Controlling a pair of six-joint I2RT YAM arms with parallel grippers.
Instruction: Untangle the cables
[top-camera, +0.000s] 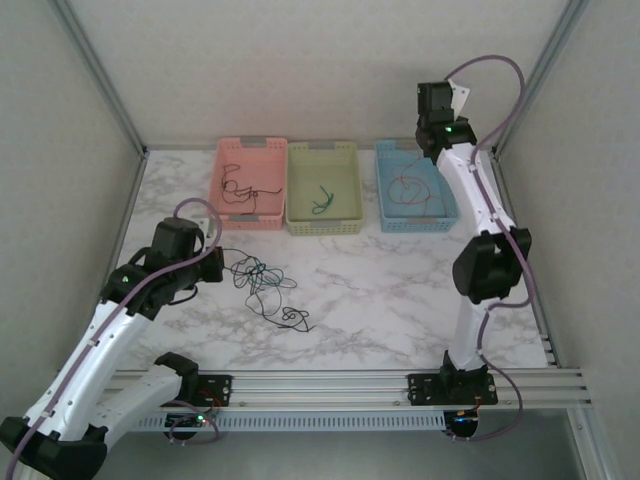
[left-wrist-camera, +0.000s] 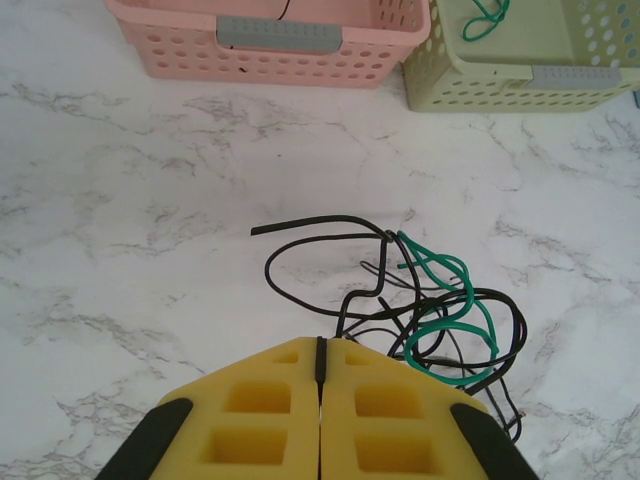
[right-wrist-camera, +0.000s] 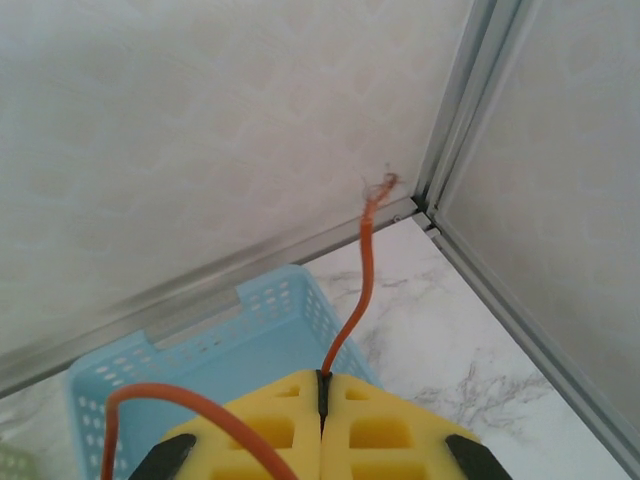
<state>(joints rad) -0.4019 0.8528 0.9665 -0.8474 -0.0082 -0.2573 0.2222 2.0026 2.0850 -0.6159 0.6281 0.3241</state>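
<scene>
- Three baskets stand in a row at the far side of the table: the green basket in the middle, the pink basket just beside it on the left, the blue basket on its right.
- One tangle of black and green cables lies on the bare table, nearer than the green basket and a little to its left, well apart from it.
- Left gripper: nearer than the green basket and left of it, at the tangle's left edge. Its yellow pads are pressed together.
- From behind its right pad a black cable climbs and bends into open loops toward the green basket.
- Right of the loops a green cable coils, interlaced with more black strands.
- Right gripper: raised above the blue basket, right of the green basket. Its pads are closed on an orange cable.
- That cable runs up from the seam to a frayed end seen against the back corner, and another stretch arcs away lower left over the blue basket.
- Inside the green basket lies a small green strand.
- The pink basket to its left holds black strands, and the blue one to its right holds orange loops.
</scene>
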